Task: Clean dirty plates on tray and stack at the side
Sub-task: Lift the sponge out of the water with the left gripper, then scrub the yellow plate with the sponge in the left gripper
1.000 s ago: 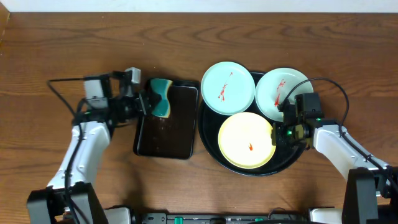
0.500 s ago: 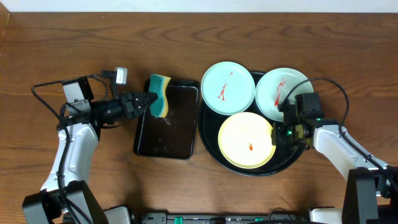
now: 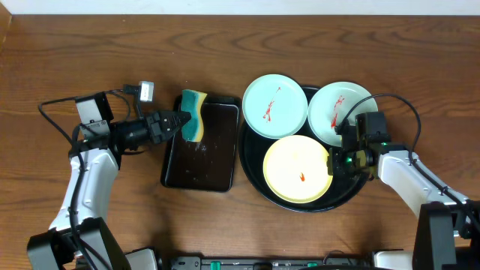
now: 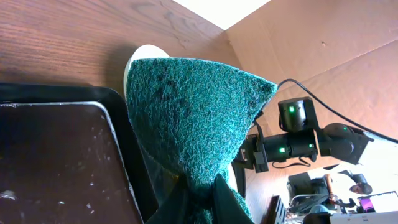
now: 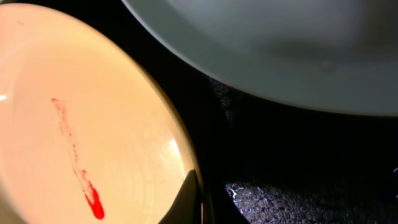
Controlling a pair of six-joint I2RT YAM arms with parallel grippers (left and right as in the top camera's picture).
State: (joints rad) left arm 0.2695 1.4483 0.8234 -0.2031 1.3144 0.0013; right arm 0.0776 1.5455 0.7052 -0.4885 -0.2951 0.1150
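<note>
Between the left fingers: the left gripper [image 3: 178, 124] is clamped on a green-and-yellow scouring sponge [image 3: 193, 116]. The sponge's green face takes up the middle of the left wrist view.
Under those fingertips: a small rectangular black tray [image 3: 201, 169], speckled and wet-looking. The sponge hangs over its end nearest the fingers.
Straight ahead of the left fingers: a round glossy black tray [image 3: 253, 180] carrying all three plates. The first one met is a pale blue round plate [image 3: 274, 105], red-smeared.
At the right fingers: the right gripper [image 3: 335, 161] sits against the rim of the pale yellow round plate [image 3: 296, 171], which has one red streak. Whether the fingers are pinching that rim cannot be told.
Past the right fingers: a second pale blue plate [image 3: 341, 112], also smeared, lies just beside them.
Deciding relation: the plates lie on the line the sponge already points along, just beyond the rectangular tray. The right arm is nearer the yellow plate and looks placed to steady it.
</note>
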